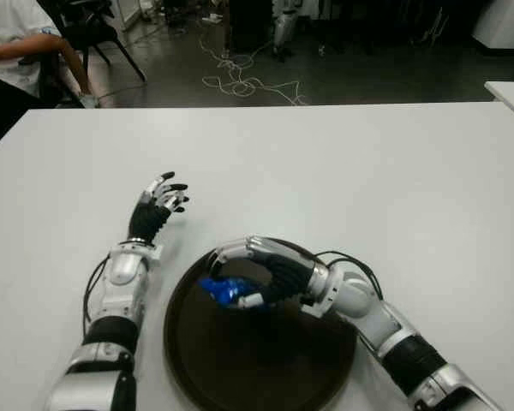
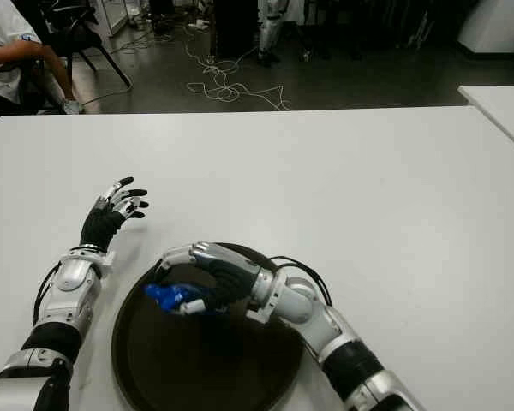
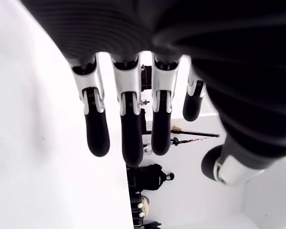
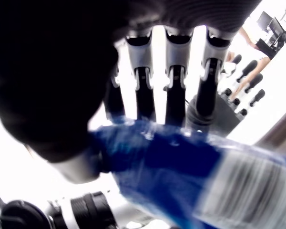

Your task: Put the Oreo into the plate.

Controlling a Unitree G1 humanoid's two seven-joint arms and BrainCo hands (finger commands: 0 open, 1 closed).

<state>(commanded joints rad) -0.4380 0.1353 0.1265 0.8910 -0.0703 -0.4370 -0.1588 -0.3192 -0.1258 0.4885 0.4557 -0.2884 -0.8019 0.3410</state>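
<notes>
Oreo (image 1: 225, 289), the blue pack, is right over the plate (image 1: 240, 377) and gripped in the right hand (image 1: 255, 278), whose fingers (image 4: 175, 95) curl around the wrapper while the thumb presses from the other side. The right wrist view shows the blue foil filling the palm, barcode end sticking out, so the grasp looks firm. From the head views the pack sits above the plate's far-left part, close to the dark surface, though whether it already touches the plate I cannot tell. The plate itself is a dark round dish lying on the white desk (image 1: 368, 171), and the right forearm reaches in across its right rim. Left hand (image 1: 159, 204) shows beyond the plate and to its left, fingers spread and relaxed, holding nothing; its wrist view confirms straight, empty fingers. A person's arm (image 1: 30, 47) is visible at the far left corner, well away from the action. Progress, as I judge it: the pick-up and carry are done, the pack is in the right spot, and what is left is to lower it if needed, loosen the fingers and lift the hand clear of the plate.
</notes>
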